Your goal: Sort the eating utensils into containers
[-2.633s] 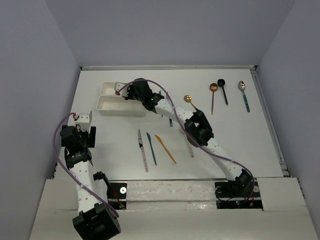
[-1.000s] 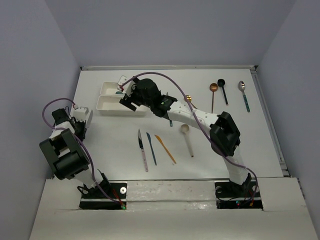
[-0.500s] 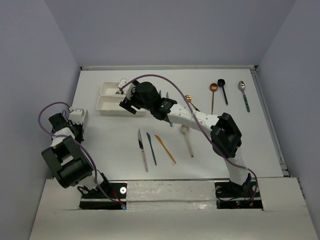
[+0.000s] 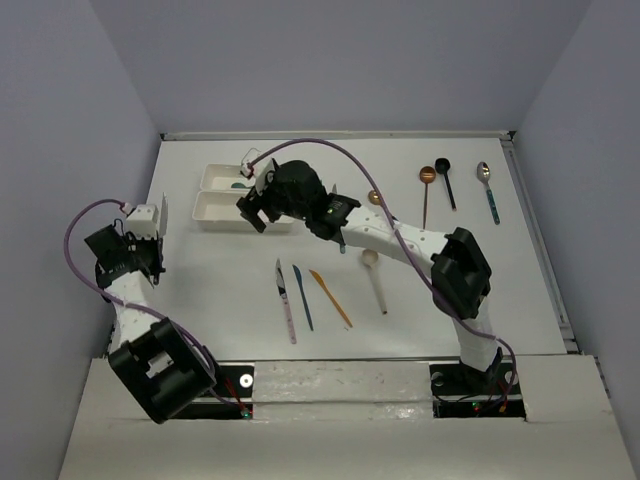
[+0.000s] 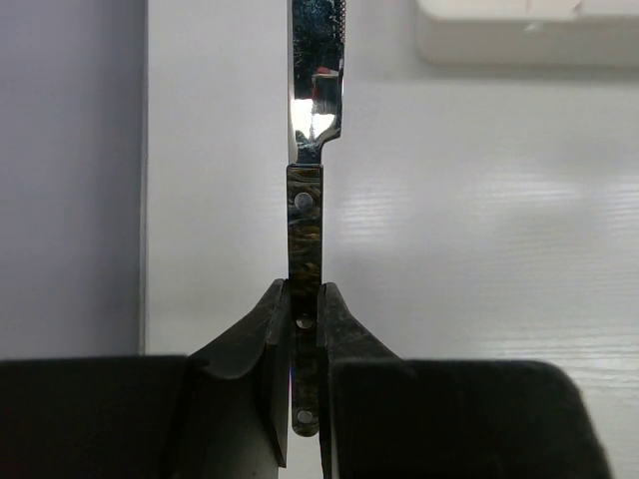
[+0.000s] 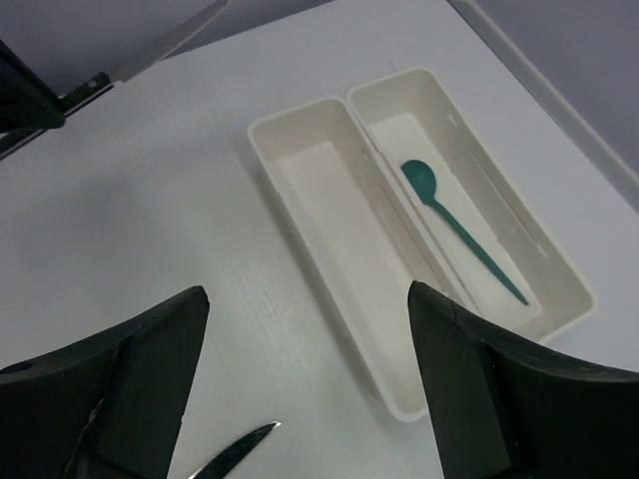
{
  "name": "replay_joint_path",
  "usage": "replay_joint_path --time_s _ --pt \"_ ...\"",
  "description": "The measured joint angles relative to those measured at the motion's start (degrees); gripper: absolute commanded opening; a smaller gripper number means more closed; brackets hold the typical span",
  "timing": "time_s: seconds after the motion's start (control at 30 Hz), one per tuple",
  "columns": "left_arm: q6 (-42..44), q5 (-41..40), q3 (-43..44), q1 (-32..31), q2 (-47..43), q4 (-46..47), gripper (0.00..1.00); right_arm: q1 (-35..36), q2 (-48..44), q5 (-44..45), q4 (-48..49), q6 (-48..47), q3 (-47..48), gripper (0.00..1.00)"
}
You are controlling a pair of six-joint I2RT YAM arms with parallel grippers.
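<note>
My left gripper [image 5: 305, 289] is shut on the dark riveted handle of a silver-bladed knife [image 5: 316, 110]; the blade points to the back, left of the trays. In the top view this gripper [image 4: 157, 228] sits left of the two joined white containers. My right gripper [image 6: 305, 299] is open and empty above the near tray [image 6: 334, 215], which holds nothing. A teal spoon [image 6: 459, 230] lies in the far tray [image 6: 399, 130]. From above, the right gripper [image 4: 252, 208] hovers at the trays' right end.
Three knives lie side by side mid-table: a pale-handled one [image 4: 286, 300], a dark blue one [image 4: 302, 296] and an orange one [image 4: 330, 298]. A beige spoon [image 4: 375, 280] lies right of them. Gold [image 4: 375, 198], copper [image 4: 426, 195], black [image 4: 445, 180] and silver [image 4: 488, 190] spoons lie at the back right.
My left gripper has closed on the knife. The right gripper has opened over the trays, shifted slightly.
</note>
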Motion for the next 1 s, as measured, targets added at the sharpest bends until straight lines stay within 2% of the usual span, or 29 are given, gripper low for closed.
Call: replay_joint_path --time_s 0.07,0.17,0.27,0.47,0.57,0.63,0.7,0.83,1.0 --pt "-1.33 3.06 0.09 0.09 -5.2 -0.66 0.0 0.02 0.0 -3.08 -0.11 4.39 0.61 0.94" --pt "-3.85 6.93 1.84 0.09 -12.26 -1.22 0.0 0.02 0.35 -7.72 -0.07 11.72 3.56 0.95" --pt "-5.64 10.34 5.4 0.02 -16.04 -1.53 0.0 0.07 1.11 -12.15 4.2 19.61 7.98 0.86" --pt "-8.22 17.09 10.23 -0.61 -17.4 -2.49 0.0 1.07 4.24 -14.29 13.27 29.75 12.44 0.73" --pt "-9.16 19.56 10.45 -2.1 -17.38 -4.09 0.0 1.84 5.86 -13.38 16.83 34.16 12.37 0.72" --pt "-9.68 20.13 11.02 -3.91 -17.31 -5.16 0.0 1.9 5.86 -11.87 18.88 35.93 10.8 0.72" --pt "-10.4 19.82 12.52 -7.61 -16.79 -6.1 0.0 2.03 3.85 -9.25 23.02 37.11 5.09 0.72" --pt "-12.55 19.34 17.46 -15.41 -14.05 -6.03 0.0 2.21 -3.63 -1.79 26.77 38.99 -10.6 0.72" --pt "-15.5 17.16 20.76 -22.32 -11.37 -5.64 0.0 2.14 -12.37 5.29 28.94 39.34 -21.03 0.71"
